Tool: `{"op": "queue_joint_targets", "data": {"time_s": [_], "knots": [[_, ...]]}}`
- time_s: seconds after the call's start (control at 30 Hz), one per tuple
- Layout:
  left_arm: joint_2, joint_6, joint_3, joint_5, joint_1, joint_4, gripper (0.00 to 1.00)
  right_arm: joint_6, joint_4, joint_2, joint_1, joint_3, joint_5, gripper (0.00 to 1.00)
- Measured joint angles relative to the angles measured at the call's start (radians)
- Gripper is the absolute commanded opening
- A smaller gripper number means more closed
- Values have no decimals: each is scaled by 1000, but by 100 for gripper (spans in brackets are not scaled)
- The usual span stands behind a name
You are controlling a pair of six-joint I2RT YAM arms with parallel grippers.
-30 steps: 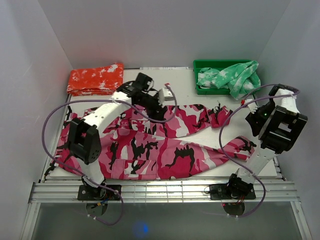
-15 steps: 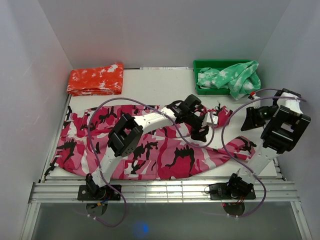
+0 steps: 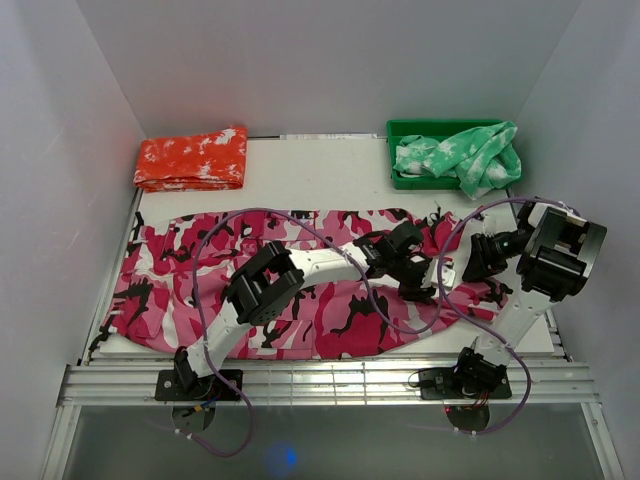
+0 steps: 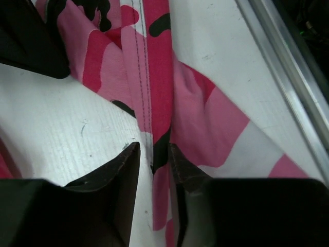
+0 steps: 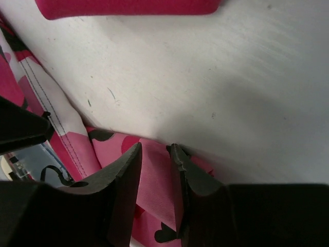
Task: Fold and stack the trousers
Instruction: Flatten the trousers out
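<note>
The trousers [image 3: 345,318], pink-magenta camouflage, lie spread flat across the white table from left to right. My left arm reaches over them, and my left gripper [image 3: 425,285] sits low at the right-hand leg ends. In the left wrist view the left gripper [image 4: 154,154] straddles a stitched hem of the trousers [image 4: 205,118]; its jaws are narrow, with bare table showing beside one finger. My right gripper [image 3: 478,262] is down at the same leg ends. In the right wrist view the right gripper [image 5: 154,152] has a fold of the trousers [image 5: 72,139] filling its gap.
A folded orange-red garment [image 3: 190,158] lies at the back left. A green bin [image 3: 400,180] at the back right holds a green garment [image 3: 465,155]. A metal rail [image 3: 320,380] runs along the table's near edge; the rail [image 4: 288,77] also shows beside the left gripper.
My left arm swung from the back centre across the trousers to the right leg ends. My right gripper came down and left toward the cloth. Both sets of jaws narrowed.
</note>
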State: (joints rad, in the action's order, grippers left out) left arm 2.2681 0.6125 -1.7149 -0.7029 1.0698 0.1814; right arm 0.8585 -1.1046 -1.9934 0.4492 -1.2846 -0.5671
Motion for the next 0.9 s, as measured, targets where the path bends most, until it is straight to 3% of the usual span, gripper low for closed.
{"op": "queue_joint_targets", "data": {"time_s": [0.07, 0.17, 0.27, 0.33, 0.43, 0.47, 0.53, 0.8, 0.9], "knots": [[7, -20, 5, 39, 6, -24, 29, -3, 10, 2, 0, 23, 16, 33], [8, -32, 11, 80, 3, -51, 27, -1, 8, 17, 0, 56, 39, 32], [8, -34, 40, 97, -1, -74, 39, 7, 5, 39, 0, 92, 61, 32], [8, -34, 74, 108, -5, -79, 41, 12, 2, 53, 0, 113, 75, 32], [2, -40, 122, 105, -10, -100, 21, 13, -6, 60, -1, 129, 90, 31], [-5, -44, 129, 113, -10, -100, 8, 14, -9, 61, -1, 132, 95, 31], [-16, -62, 140, 116, -14, -103, 1, 15, -15, 63, -1, 139, 106, 31], [-93, -326, 171, 90, -126, -145, 0, 43, -58, 78, 1, 188, 178, 32], [-45, -451, 35, 98, -220, -76, 0, 55, -81, 79, 9, 190, 204, 46]]}}
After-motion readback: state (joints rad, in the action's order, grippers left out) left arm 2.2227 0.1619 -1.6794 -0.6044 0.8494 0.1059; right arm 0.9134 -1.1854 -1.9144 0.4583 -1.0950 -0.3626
